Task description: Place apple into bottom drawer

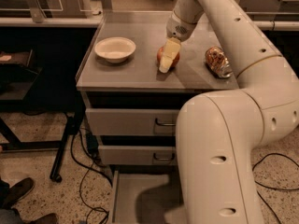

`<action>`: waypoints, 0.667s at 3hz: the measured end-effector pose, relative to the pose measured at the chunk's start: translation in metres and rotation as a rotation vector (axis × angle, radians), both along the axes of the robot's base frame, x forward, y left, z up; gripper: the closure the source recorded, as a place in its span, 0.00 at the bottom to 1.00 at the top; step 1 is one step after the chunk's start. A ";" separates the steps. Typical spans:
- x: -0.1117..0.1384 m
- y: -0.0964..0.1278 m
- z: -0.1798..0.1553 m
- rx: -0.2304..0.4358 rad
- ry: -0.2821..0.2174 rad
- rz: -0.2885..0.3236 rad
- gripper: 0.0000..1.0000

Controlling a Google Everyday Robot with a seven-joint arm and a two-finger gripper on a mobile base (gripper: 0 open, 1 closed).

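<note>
Worktop [100, 76]: a grey cabinet top across the upper middle of the frame, carrying everything loose.
Bowl [115, 49]: pale and shallow, at the left of the top, well apart from the rest.
Upper drawers [131, 121]: two grey fronts under the top, both pushed in.
Bottom drawer [133, 197]: pulled out at the lower middle of the frame, its floor bare as far as I can see; its right part is hidden behind the robot's body.
Apple [160, 55]: red-orange, sitting on the worktop just right of centre, not yet lifted as far as I can judge.
Gripper [166, 62]: down at the apple, a pale part of it crossing the apple's front. Whether it is clamped on the fruit or merely set around it, I cannot tell from here.
Can [217, 62]: gold-brown, lying near the right edge of the top, clear of the apple.
Arm [243, 45]: sweeps from the upper middle down the right side and fills the lower right.
Risk, grip: a round apple may roll or squirt out if the hold sits off-centre, and could run toward the bowl or off the front edge.
Risk, carry: the way down passes the top's front lip and two drawer fronts; a knock there could drop the apple onto the floor short of the tray.
</note>
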State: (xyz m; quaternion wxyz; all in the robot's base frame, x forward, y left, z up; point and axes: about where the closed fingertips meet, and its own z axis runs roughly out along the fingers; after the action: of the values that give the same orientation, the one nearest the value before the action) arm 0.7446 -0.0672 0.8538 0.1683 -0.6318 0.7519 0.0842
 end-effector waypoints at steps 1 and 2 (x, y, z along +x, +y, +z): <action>0.010 -0.003 -0.008 0.024 -0.009 -0.026 0.00; 0.010 -0.003 -0.008 0.024 -0.009 -0.026 0.00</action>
State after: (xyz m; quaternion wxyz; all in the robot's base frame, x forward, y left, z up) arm 0.7544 -0.0703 0.8461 0.1803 -0.6204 0.7582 0.0880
